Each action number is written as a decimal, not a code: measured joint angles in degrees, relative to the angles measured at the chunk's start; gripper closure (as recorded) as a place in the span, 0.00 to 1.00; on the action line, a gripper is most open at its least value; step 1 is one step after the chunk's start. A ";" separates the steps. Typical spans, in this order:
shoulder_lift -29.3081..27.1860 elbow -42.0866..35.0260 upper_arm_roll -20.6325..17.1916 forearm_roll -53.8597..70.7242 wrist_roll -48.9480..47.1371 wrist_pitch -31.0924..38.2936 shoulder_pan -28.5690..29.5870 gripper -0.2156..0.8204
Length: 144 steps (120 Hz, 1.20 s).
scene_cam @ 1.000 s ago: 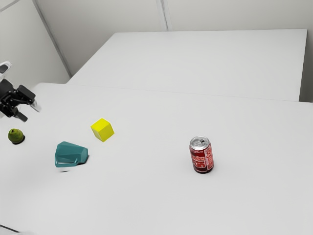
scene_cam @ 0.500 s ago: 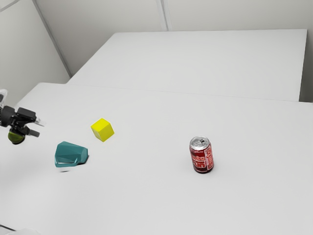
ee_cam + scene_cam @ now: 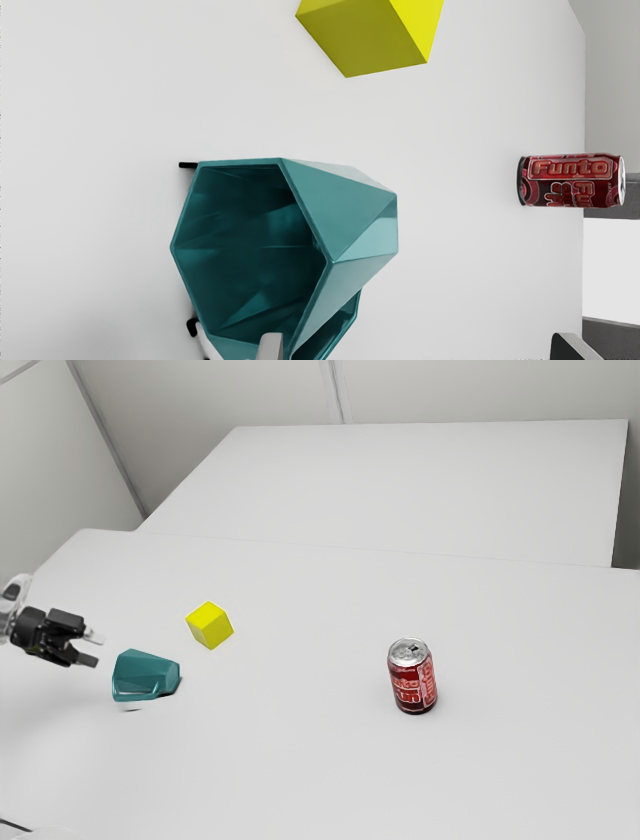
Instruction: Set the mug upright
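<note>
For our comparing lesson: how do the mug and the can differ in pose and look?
The mug lies on its side; the can stands upright. The mug is teal and faceted; the can is red, rounded and lettered. The mug has a wide open mouth; the can has a silver top. Both rest on the white table.

The exterior view stands back at the arm's (image 3: 14, 600) side, looking down at a slant across the white table (image 3: 500, 770) to the wall (image 3: 480, 390). The wrist view is rolled sideways and much nearer, looking past the gripper (image 3: 95, 649) into the mug's (image 3: 145, 673) mouth and on toward the can (image 3: 412, 682). Both share mug, can and yellow cube (image 3: 209, 625).
</note>
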 joint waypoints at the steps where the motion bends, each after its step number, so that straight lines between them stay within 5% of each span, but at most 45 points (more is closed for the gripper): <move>1: 0.13 0.04 0.00 0.00 0.03 -0.01 0.00 0.23; 144: 8.97 0.51 -0.41 -8.29 9.42 -1.21 -2.17 0.23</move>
